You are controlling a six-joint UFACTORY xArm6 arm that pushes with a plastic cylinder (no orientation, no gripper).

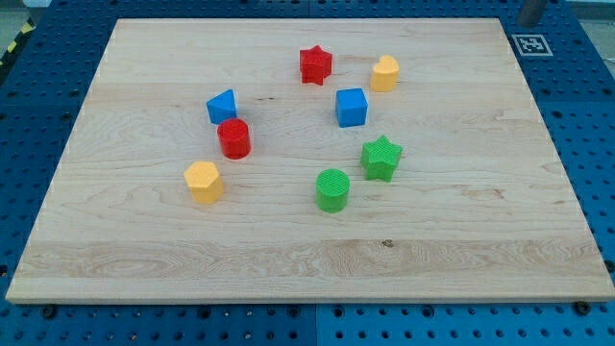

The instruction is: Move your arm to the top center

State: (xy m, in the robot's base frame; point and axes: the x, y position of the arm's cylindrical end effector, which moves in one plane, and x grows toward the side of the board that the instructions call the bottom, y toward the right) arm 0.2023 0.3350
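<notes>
So my tip was in the shot at the top right, just off the board's corner, far from all of the blocks. There's no jaws on this rig anyway, just the rod, and with only its end in frame I couldn't tell you which way it was pointing or whether it was moving.

What also showed was the wooden board (307, 259) sitting on a blue pegboard table (577, 106), with eight blocks spread around the middle and upper part of it.

Closest to the top centre of the board was the red star (315, 64), with the yellow heart-ish block (384, 73) just to its right. Below and between those two was the blue cube (352, 107), near both but touching neither.

Over on the view's left, the blue wedge-looking block (222, 106) sat right up against the red cylinder (233, 138) below it, looked like they were touching or close to it. Further down-left was the yellow hexagon (204, 181), on its own.

Lower middle had the green star (381, 158) and the green cylinder (332, 189) near each other, small gap between them.

There was also a black and white marker tag (529, 44) just off the board's top right corner
</notes>
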